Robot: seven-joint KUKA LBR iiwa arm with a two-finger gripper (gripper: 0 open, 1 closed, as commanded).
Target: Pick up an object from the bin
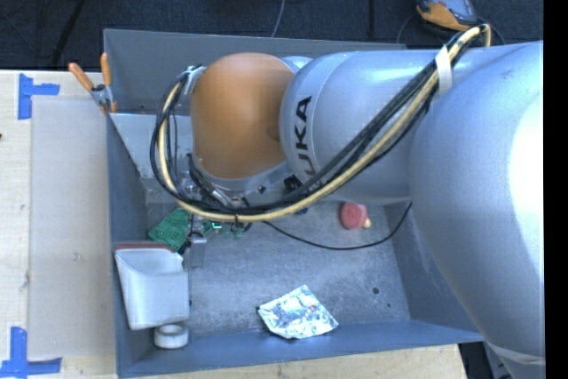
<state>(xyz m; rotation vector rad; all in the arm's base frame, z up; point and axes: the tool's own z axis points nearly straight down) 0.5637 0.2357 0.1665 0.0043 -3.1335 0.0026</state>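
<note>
Camera view: gripper, grip state not discernible, with flat green piece just beside it at 10 o'clock.

Silver arm, orange cover, black-yellow cables.

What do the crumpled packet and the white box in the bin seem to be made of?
The crumpled packet is probably thin foil or printed film: it looks shiny and holds sharp creases. The white box is likely plastic, smooth and matte, with even, stiff walls; coated card is also possible.
</note>
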